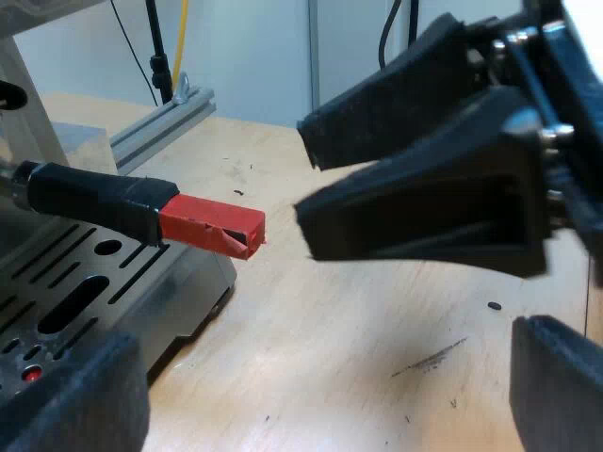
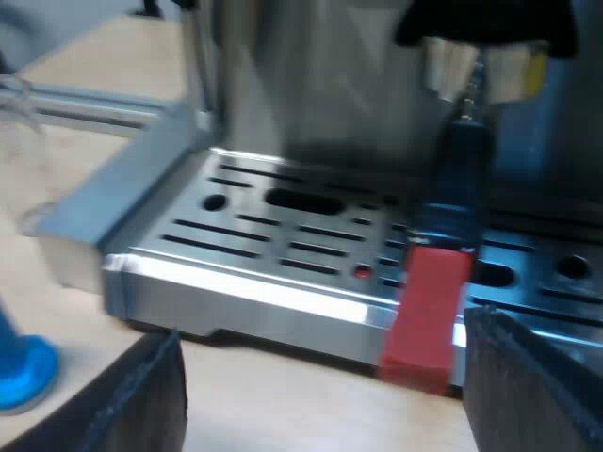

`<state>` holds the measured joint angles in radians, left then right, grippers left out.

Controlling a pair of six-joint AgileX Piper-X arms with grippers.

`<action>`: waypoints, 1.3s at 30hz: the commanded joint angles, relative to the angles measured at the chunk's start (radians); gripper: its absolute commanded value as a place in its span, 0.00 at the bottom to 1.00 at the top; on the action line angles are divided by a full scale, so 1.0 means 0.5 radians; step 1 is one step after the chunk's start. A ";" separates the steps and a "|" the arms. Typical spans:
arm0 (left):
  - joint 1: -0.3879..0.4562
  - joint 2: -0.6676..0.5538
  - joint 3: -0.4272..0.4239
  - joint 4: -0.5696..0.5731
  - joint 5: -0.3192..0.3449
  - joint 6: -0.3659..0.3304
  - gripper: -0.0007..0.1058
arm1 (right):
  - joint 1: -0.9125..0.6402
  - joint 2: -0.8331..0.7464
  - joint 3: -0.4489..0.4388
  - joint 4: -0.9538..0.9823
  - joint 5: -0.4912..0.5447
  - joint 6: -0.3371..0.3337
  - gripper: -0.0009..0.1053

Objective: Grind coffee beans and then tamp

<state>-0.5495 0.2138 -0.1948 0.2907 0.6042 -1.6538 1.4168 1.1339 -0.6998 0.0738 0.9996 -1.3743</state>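
Holder [image 2: 429,311] is locked in the espresso machine [image 2: 283,85]. Its red end is framed by the right gripper's [image 2: 320,386] spread jaws, apparently for grasping. The left gripper [image 1: 316,395] is held near, jaws likewise spread.

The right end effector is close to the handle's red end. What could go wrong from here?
1. The right end effector is open, and the handle's red end sits much nearer one finger; closing could knock it sideways.
2. The left wrist view shows it short of the red end, so it may catch only the very tip and slip.
3. The left end effector, also open, hovers close by at the drip tray; the arms could collide.
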 commanded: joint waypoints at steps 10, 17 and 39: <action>-0.012 0.002 0.007 -0.025 0.033 -0.011 0.75 | -0.458 0.009 -0.135 0.296 -0.400 0.162 0.61; -0.012 0.002 0.007 -0.025 0.033 -0.011 0.75 | -0.536 0.169 -0.222 0.296 -0.584 0.185 0.61; -0.012 0.002 0.007 -0.025 0.033 -0.011 0.75 | -0.781 0.347 -0.232 0.240 -0.724 0.189 0.61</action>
<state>-0.5495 0.2138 -0.1948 0.2907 0.6042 -1.6538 1.0367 1.3090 -0.8137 0.2118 0.6415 -1.2793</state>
